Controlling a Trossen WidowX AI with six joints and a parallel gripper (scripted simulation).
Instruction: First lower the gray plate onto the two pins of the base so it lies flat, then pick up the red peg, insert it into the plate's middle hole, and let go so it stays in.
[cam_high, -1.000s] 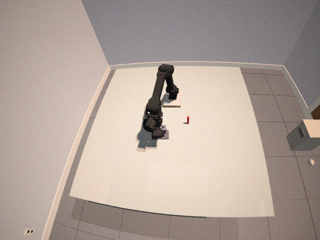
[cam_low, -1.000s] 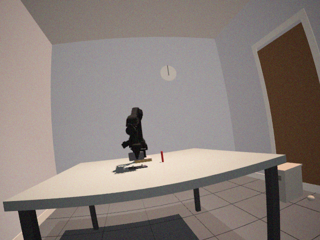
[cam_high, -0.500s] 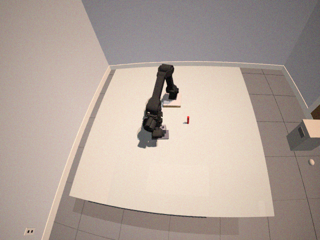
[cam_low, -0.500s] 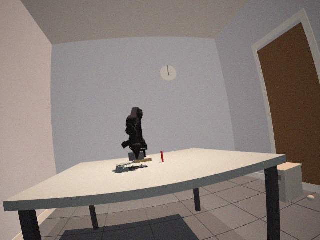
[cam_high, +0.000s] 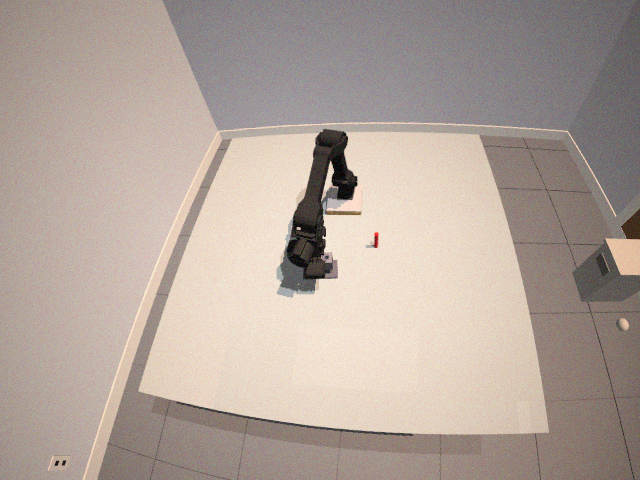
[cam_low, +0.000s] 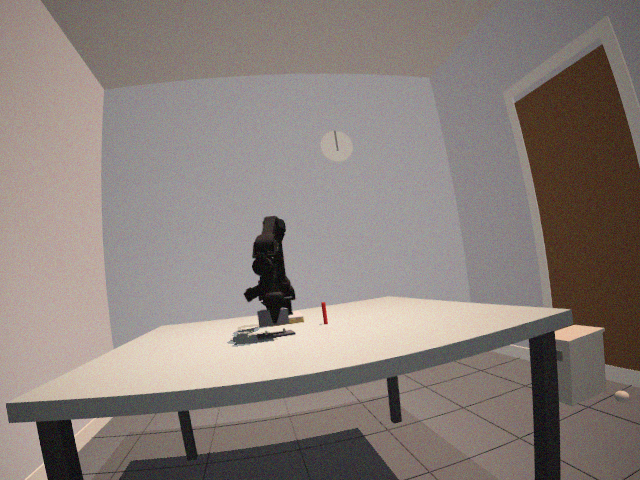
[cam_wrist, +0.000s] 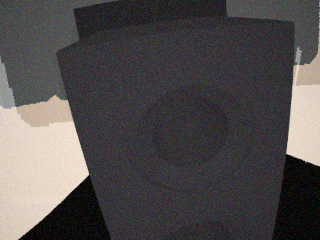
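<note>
My gripper (cam_low: 276, 316) (cam_wrist: 174, 155) is shut on the gray plate (cam_high: 328, 256) (cam_low: 264, 317) (cam_wrist: 112, 80). The plate is held above the dark base (cam_high: 332, 273) (cam_low: 285, 333), with a gap below it in the exterior view. In the wrist view the plate fills the middle, with round hole recesses on its face, and covers most of what is below it. A dark edge shows beyond its top, probably the base. The pins' alignment with the plate's holes cannot be told. The red peg (cam_high: 376, 240) (cam_low: 324, 313) stands upright on the table, apart from the base.
The arm's pale mounting block (cam_high: 344, 211) (cam_low: 296, 319) stands on the white table (cam_high: 361, 335) (cam_low: 361, 341), behind the base. The peg stands to the right of the gripper in the top and exterior views. The arm hides part of the base in the top view.
</note>
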